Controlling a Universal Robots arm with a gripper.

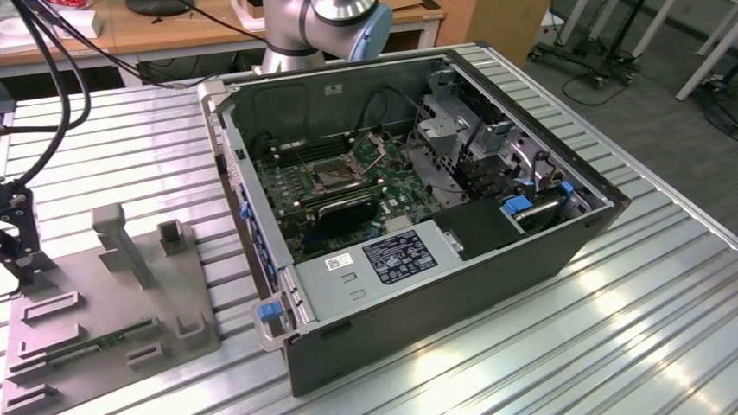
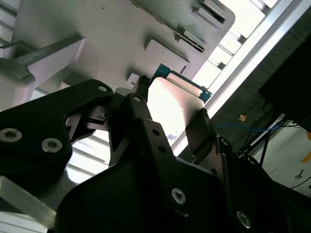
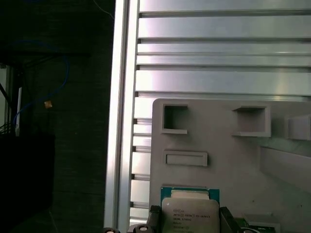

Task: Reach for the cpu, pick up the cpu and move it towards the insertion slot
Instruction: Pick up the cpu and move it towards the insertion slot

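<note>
Two fingers [image 3: 154, 218] of the hand [image 3: 189, 222] clamp opposite edges of the cpu [image 3: 189, 209], holding it over the grey fixture plate [image 3: 233, 160], close to that plate's edge beside the slatted surface [image 3: 218, 53]. In the exterior view, the insertion slot [image 1: 328, 177] lies well apart near frame centre inside the open computer case [image 1: 461, 285], with bare surface between plate and case.

Glare whitens the cpu [image 2: 170, 104] and slatted table [image 1: 600, 294].
</note>
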